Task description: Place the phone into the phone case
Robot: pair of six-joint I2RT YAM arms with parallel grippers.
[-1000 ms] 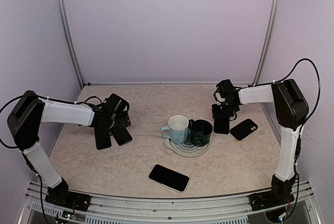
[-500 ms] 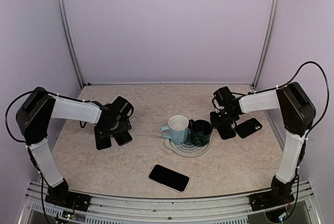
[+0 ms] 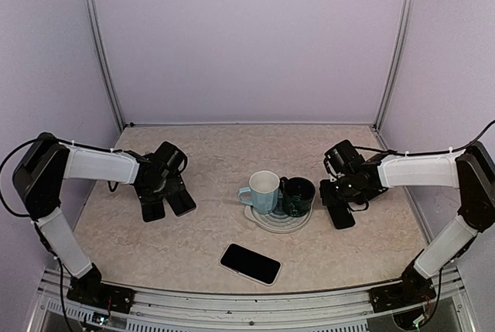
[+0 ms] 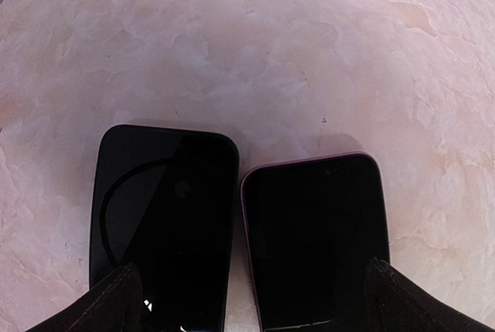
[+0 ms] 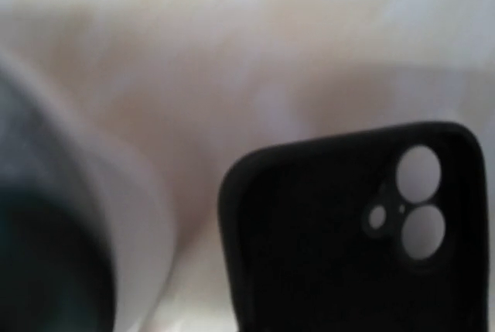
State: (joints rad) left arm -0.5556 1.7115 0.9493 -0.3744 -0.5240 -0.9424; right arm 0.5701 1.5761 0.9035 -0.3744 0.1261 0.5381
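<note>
My right gripper (image 3: 340, 197) is shut on a black phone case (image 3: 344, 216) just right of the mugs. In the right wrist view the phone case (image 5: 348, 239) fills the lower right, blurred, with its camera holes showing the table through them. One dark phone (image 3: 250, 263) lies flat near the front edge. My left gripper (image 3: 166, 191) hovers open over two dark slabs lying side by side: a black one with a ring mark (image 4: 164, 216) and a purple-rimmed phone (image 4: 317, 239). In the left wrist view the left gripper (image 4: 259, 301) straddles both, touching neither.
A light blue mug (image 3: 263, 191) and a dark green mug (image 3: 298, 196) stand on a round plate (image 3: 272, 224) at the table's middle, right next to the held case. Purple walls close in the back and both sides.
The right arm has swung nearer, carrying the case up beside the green mug. A second case on the right is now hidden under that arm. The left gripper barely shifted.
</note>
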